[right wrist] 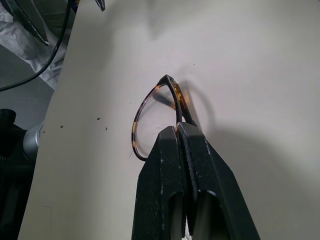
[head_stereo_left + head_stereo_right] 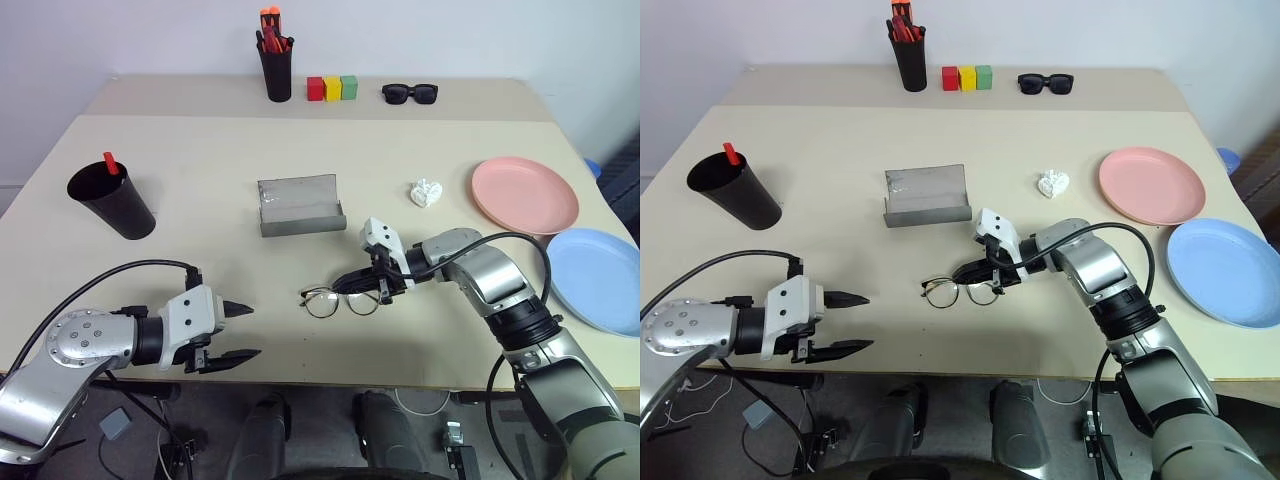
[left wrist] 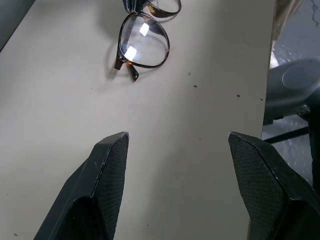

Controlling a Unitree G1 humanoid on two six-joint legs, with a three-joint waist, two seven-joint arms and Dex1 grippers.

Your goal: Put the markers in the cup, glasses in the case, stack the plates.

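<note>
The wire-rimmed glasses (image 2: 340,301) lie on the table near its front edge. My right gripper (image 2: 342,287) is shut on the glasses' frame; in the right wrist view its fingers (image 1: 170,150) pinch a thin bar beside one lens (image 1: 137,125). My left gripper (image 2: 253,331) hangs open left of the glasses (image 3: 142,45), apart from them, with nothing between its fingers. The grey case (image 2: 298,205) stands open behind the glasses. At the left, a red marker (image 2: 110,163) sticks out of the black cup (image 2: 112,200). The pink plate (image 2: 524,195) and the blue plate (image 2: 598,278) lie side by side at the right.
A black pen holder (image 2: 275,65) with orange-capped pens, three coloured blocks (image 2: 331,88) and black sunglasses (image 2: 410,93) line the far edge. A small white crumpled thing (image 2: 427,192) lies between the case and the pink plate.
</note>
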